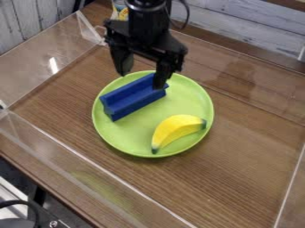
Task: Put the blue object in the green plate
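Blue block (134, 97): dark blue, long, rectangular, with a stepped ridge; lay in the green plate, beside the banana.
Green plate (111, 137): round, shallow, lime-green, rim raised; on the wooden tabletop (233, 160).
Banana (177, 132): yellow, curved, greenish at both tips.
Jaws (145, 69): black, spread apart, above the block.

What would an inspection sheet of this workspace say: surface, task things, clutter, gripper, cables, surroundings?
Surface: brown wood-look tabletop
Task things: blue block lies in the green plate, toward its upper left
Clutter: banana in the same plate, lower right of the block
Gripper: open, above the block, holding nothing
Cables: black cable at lower left; another loops beside the arm
Surroundings: white slatted wall behind; dark round item at lower left, unclear
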Robot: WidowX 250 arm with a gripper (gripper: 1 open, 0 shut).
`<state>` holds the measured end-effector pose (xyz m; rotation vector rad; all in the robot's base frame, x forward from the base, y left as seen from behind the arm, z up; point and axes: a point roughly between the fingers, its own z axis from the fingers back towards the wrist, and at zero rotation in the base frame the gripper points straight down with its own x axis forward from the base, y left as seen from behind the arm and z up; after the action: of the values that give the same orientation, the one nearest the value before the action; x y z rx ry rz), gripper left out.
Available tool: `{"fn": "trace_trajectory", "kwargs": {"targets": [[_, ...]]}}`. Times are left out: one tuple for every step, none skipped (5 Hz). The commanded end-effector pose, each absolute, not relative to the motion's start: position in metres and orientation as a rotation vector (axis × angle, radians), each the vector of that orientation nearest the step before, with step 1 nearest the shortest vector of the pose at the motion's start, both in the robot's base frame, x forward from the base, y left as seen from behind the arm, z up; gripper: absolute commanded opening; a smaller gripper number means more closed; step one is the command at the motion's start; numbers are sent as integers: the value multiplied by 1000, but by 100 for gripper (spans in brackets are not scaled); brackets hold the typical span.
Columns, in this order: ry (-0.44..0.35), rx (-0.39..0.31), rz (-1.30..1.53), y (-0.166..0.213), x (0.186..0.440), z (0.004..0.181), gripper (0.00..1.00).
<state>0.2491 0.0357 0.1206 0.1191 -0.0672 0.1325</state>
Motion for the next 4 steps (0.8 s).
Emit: {"fn": "trace_trajectory", "kwargs": {"targets": [[-122,101,146,41,261,144,100],[-129,80,136,46,264,159,100],[-132,40,124,49,263,164,100],[-138,26,110,49,261,166,100]]}}
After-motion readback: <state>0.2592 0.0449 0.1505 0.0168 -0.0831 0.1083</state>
